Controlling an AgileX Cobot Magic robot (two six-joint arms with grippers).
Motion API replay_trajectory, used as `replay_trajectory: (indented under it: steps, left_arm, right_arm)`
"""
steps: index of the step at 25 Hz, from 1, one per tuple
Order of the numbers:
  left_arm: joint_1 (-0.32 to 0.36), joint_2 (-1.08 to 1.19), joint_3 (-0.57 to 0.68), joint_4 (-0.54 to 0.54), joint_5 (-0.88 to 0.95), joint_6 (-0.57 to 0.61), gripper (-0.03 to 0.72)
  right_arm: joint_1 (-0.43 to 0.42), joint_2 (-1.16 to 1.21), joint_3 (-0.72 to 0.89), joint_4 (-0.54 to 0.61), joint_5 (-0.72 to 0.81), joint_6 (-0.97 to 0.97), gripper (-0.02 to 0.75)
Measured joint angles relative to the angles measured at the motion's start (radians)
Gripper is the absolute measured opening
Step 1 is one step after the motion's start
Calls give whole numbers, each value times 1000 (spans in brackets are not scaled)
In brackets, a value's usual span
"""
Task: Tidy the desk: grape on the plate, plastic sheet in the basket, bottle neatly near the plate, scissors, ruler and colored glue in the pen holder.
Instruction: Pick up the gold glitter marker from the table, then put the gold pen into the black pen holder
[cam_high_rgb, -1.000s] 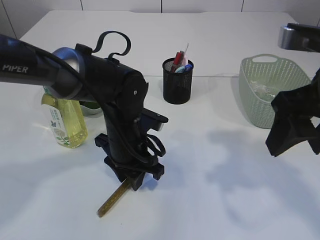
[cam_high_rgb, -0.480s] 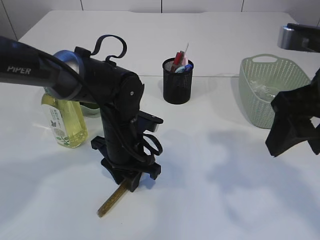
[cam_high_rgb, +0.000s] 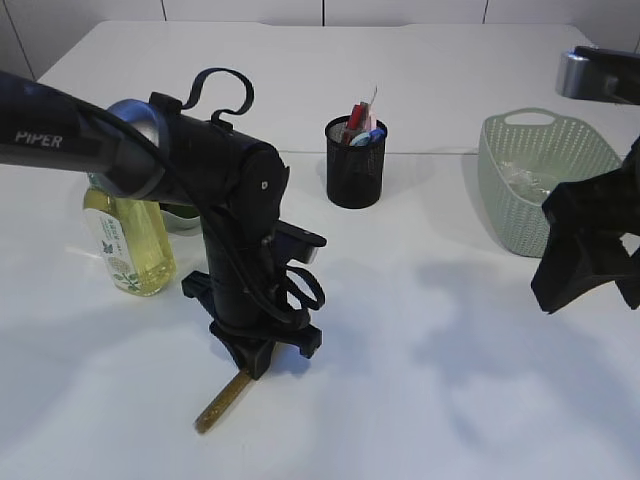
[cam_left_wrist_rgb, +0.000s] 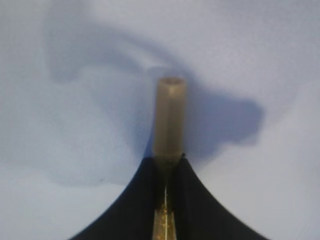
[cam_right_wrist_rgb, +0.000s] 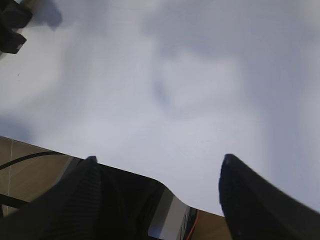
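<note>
My left end effector (cam_high_rgb: 252, 362) is clamped on the slim gold-glitter glue tube (cam_high_rgb: 222, 401), which slants on the white table (cam_high_rgb: 420, 400), its pale translucent cap end (cam_left_wrist_rgb: 169, 117) poking past my fingers (cam_left_wrist_rgb: 135, 200). My right end effector (cam_right_wrist_rgb: 157, 170) hangs spread, holding nothing.

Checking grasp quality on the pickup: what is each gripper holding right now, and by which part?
The left gripper pinches the glitter glue tube partway along its body, one end sticking out beyond the fingers. The right gripper is open and empty.

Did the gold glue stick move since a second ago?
No. The glue stick lies at the same spot relative to the bottle; only the left gripper came down over it.
</note>
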Motion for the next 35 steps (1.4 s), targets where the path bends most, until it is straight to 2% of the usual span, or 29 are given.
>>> replay_trajectory:
  steps: [8, 14, 20, 25, 28, 32, 35]
  left_arm:
    - [0, -5, 13, -7, 35, 17, 38]
    - [0, -142, 202, -44, -80, 19, 38]
    - [0, -369, 371, -65, -299, 19, 38]
    - [0, -511, 395, -57, -481, 19, 38]
    - [0, -536, 395, -10, -645, 19, 38]
    - [0, -535, 401, 120, -888, 19, 38]
    - [7, -535, 401, 176, -1103, 19, 38]
  right_arm:
    - [0, 0, 0, 0, 0, 0, 575]
    - [0, 0, 0, 0, 0, 0, 575]
    - [0, 0, 0, 0, 0, 0, 575]
    - [0, 0, 0, 0, 0, 0, 575]
    - [0, 0, 0, 0, 0, 0, 575]
    - [0, 0, 0, 0, 0, 0, 575]
    - [0, 0, 0, 0, 0, -19, 575]
